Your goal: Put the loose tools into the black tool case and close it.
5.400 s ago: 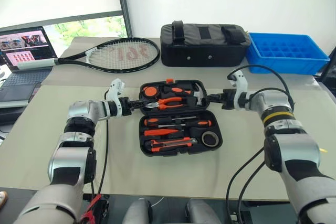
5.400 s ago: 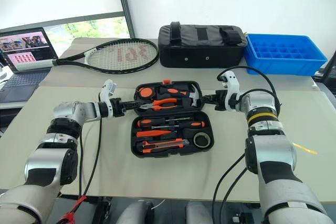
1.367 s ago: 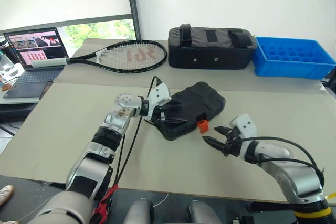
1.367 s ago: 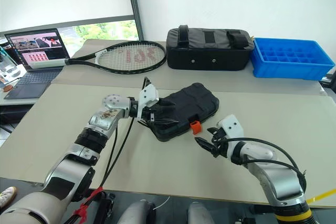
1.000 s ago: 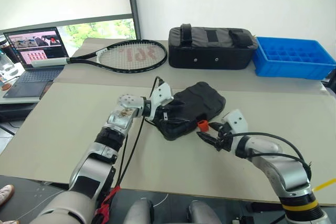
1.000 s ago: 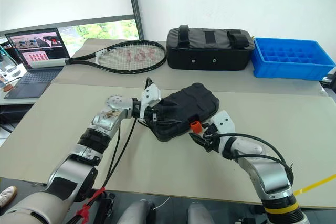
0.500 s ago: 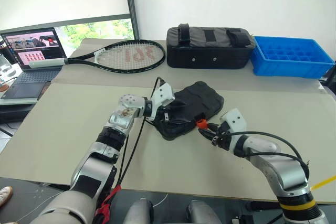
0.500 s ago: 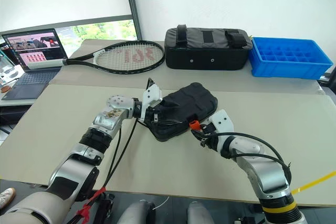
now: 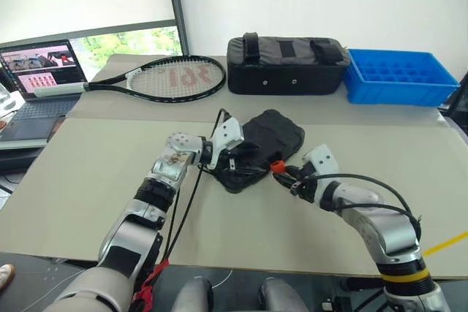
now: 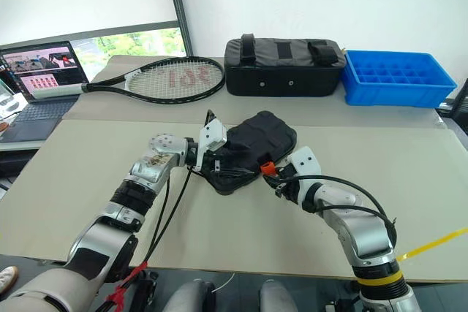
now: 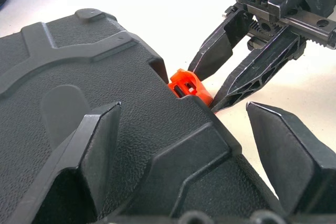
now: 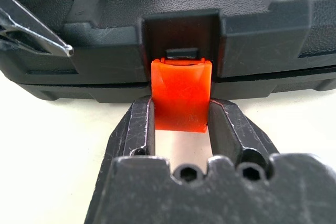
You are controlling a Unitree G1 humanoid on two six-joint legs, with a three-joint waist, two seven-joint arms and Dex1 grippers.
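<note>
The black tool case [image 9: 274, 128] lies with its lid down in the middle of the table, so the loose tools are hidden. Its orange latch [image 12: 181, 94] sticks out from the front edge, toward me. My right gripper [image 9: 284, 173] is shut on that latch, one finger against each side of it. My left gripper [image 11: 182, 107] stands open over the case's left end. One of its fingers [image 11: 100, 145] rests on the lid, and the other hangs past the front edge, over the table.
A tennis racket [image 9: 164, 78] lies at the back left and a laptop [image 9: 36, 71] at the far left. At the back stand a black fabric bag [image 9: 285, 63] and, to its right, a blue crate [image 9: 398, 76].
The case, open five seconds ago with tools in its slots, is now shut. Within the last second my right gripper moved up to the orange latch and closed on it. My left gripper stayed put.
</note>
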